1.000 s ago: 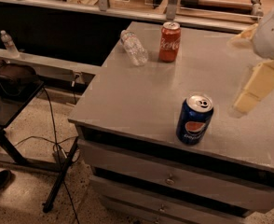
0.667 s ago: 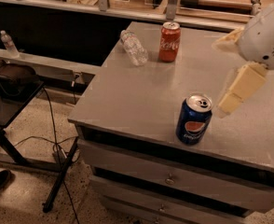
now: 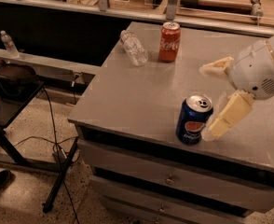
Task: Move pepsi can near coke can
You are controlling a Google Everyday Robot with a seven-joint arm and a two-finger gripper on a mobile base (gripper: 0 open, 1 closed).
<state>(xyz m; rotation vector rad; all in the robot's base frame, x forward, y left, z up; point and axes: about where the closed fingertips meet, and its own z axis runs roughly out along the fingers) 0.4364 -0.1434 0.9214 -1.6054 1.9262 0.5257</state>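
The pepsi can (image 3: 192,121), dark blue with a silver top, stands upright near the front edge of the grey table (image 3: 141,92). The coke can (image 3: 168,42), red with white script, stands upright at the far side of the table. My gripper (image 3: 207,101) comes in from the right with its fingers apart. One cream finger (image 3: 228,115) sits right beside the pepsi can's right side; the other (image 3: 215,65) is behind and to the right of the can. The gripper holds nothing.
A clear plastic bottle (image 3: 133,47) lies on its side just left of the coke can. The table has drawers (image 3: 174,181) below its front edge. A dark stand (image 3: 11,85) and cables are on the floor to the left.
My gripper has moved left and down towards the pepsi can, from well right of it to right beside it. Both cans and the bottle have stayed put.
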